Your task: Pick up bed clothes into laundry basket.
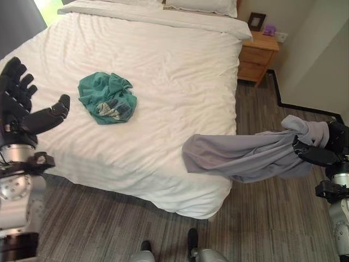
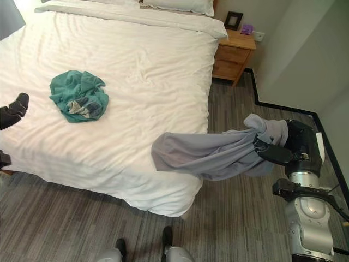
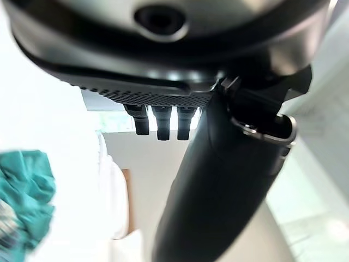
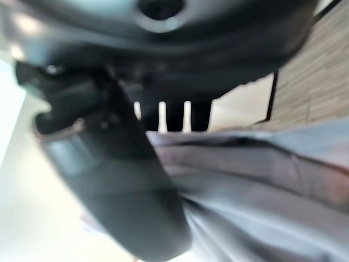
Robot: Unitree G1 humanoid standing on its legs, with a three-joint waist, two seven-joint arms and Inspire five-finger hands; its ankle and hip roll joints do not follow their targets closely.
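One limp grey cotton garment (image 1: 245,155) is hanging pinched in the right robot hand (image 2: 279,153), trailing on the white bed (image 1: 163,71), possibly snagging.

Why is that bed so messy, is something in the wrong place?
Two things. A teal garment lies crumpled on the white bed. A grey garment, pinched in the right hand, hangs stretched off the bed's corner over the floor.
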